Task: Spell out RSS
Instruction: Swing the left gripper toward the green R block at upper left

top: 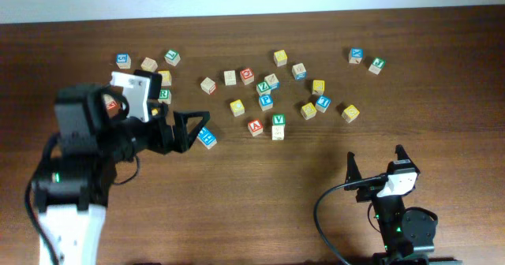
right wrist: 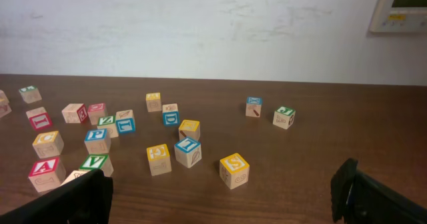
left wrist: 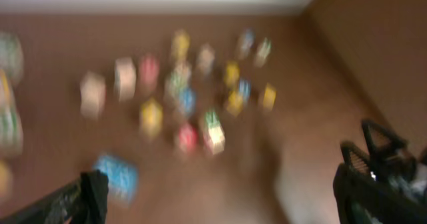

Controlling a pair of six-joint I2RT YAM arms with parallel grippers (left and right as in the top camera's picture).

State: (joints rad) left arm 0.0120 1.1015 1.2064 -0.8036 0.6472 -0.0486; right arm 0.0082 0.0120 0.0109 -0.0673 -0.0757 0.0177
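Overhead, I am holding my left gripper (top: 201, 124) with its jaws spread apart high above the table, my right gripper (top: 377, 164) is sitting splayed near the table's (top: 260, 210) front edge, and a yellow S block (right wrist: 234, 168) is lying among the scattered letter blocks (top: 247, 76).

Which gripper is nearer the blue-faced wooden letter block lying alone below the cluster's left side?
Left. The left gripper has its open tips high above the table but nearer to the blue-faced wooden letter block; the right gripper sits far off to the block's lower right in the overhead view.
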